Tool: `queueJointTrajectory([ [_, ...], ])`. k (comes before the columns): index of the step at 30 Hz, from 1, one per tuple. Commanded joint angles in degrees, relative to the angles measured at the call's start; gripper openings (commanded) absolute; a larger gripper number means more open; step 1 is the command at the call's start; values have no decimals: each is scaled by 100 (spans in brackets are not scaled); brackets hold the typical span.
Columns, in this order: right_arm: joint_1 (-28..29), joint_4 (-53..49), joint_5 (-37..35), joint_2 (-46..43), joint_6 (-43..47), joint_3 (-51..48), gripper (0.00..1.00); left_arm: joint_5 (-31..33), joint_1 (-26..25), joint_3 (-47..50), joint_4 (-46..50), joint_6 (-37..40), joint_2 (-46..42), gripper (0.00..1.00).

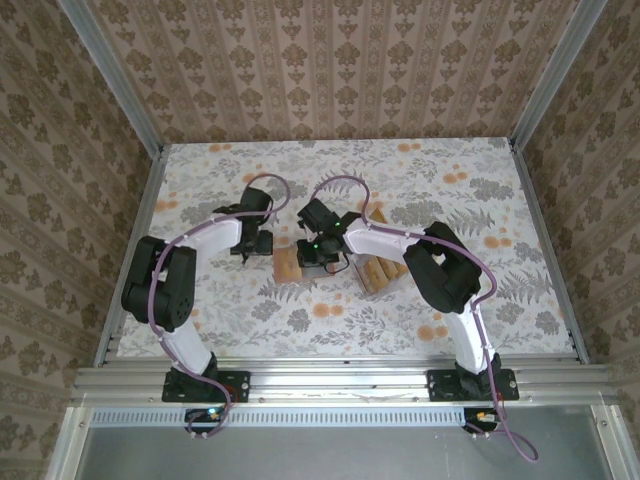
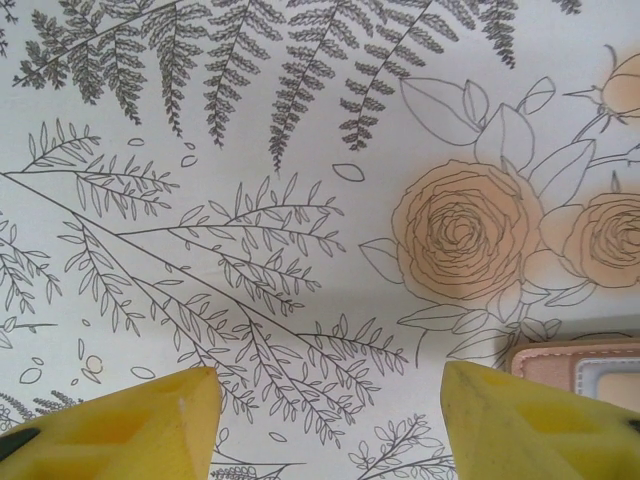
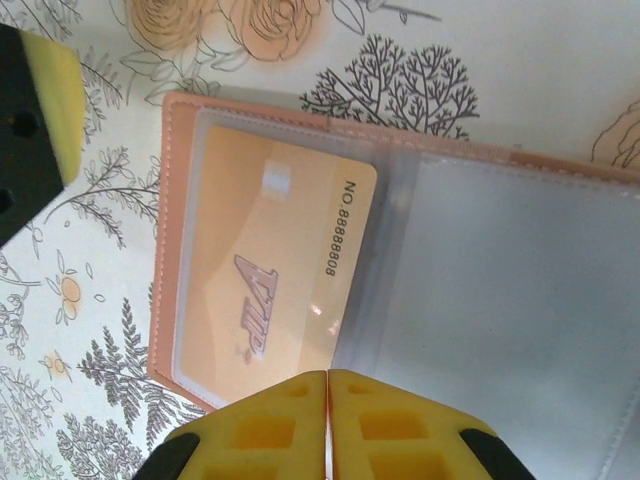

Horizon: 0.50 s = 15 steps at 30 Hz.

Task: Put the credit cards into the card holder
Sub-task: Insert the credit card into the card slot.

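The card holder lies open on the flowered cloth, salmon edge on the left and clear grey sleeves inside. One credit card, orange and printed VIP, sits in its left sleeve. My right gripper is shut, its yellow fingertips pressed together over the holder's near edge, with nothing visibly between them. From above, the card holder lies under the right gripper. More credit cards lie in a row to its right. My left gripper is open over bare cloth, with a corner of the card holder beside its right finger.
Orange roses and grey ferns are only printed on the tablecloth. Patterned walls close in the table on three sides. A metal rail runs along the near edge by the arm bases.
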<state>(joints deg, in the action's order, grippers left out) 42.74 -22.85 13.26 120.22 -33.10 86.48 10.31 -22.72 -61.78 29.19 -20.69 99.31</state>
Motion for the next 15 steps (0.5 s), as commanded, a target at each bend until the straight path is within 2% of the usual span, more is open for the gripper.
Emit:
queueJointTrajectory([
  [1,-39,-218,-145,-67,120,246,9,-28,22,-114,183,128,151,61],
  [15,-99,-259,-187,364,130,483,9,15,-57,-2,120,125,335,60],
])
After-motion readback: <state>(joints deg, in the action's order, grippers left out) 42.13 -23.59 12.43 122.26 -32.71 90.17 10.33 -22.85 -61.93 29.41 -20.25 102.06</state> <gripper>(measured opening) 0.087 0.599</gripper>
